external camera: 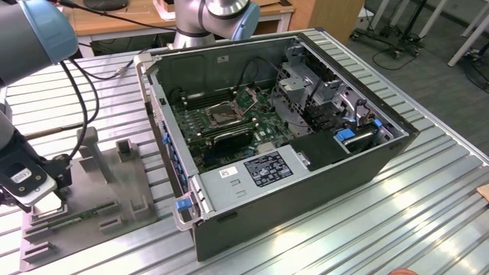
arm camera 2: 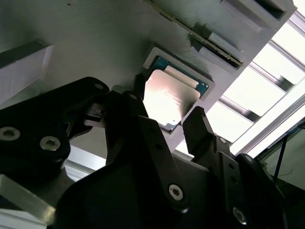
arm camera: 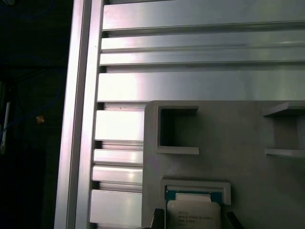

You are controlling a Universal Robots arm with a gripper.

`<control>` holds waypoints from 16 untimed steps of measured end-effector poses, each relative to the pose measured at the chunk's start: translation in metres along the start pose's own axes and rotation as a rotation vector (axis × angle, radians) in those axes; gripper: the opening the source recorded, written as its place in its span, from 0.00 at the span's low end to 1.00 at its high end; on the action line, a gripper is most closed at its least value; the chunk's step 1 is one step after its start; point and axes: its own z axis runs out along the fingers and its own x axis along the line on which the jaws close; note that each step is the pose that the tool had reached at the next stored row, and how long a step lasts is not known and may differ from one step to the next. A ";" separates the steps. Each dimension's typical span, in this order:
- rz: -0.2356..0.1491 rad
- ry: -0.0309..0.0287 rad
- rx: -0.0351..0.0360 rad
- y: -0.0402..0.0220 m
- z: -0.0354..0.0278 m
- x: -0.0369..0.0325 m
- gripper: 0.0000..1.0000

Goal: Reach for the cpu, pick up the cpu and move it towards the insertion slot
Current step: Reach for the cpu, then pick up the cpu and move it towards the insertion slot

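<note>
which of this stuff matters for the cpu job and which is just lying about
In the job: cpu, slot, tool open over the cpu.
Lying about: memory stick, memory slots.

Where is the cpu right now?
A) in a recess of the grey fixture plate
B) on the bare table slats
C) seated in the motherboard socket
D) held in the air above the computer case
A: in the second wrist view the cpu lies flat in a framed recess of the grey fixture plate, with the open end effector straddling it.
</note>
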 end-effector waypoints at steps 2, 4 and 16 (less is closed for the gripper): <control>0.000 0.0001 0.0000 0.0000 0.0008 0.0000 0.59; 0.000 0.0000 0.0000 -0.0001 0.0017 0.0000 0.59; 0.000 -0.0003 -0.0002 -0.0002 0.0052 0.0000 0.59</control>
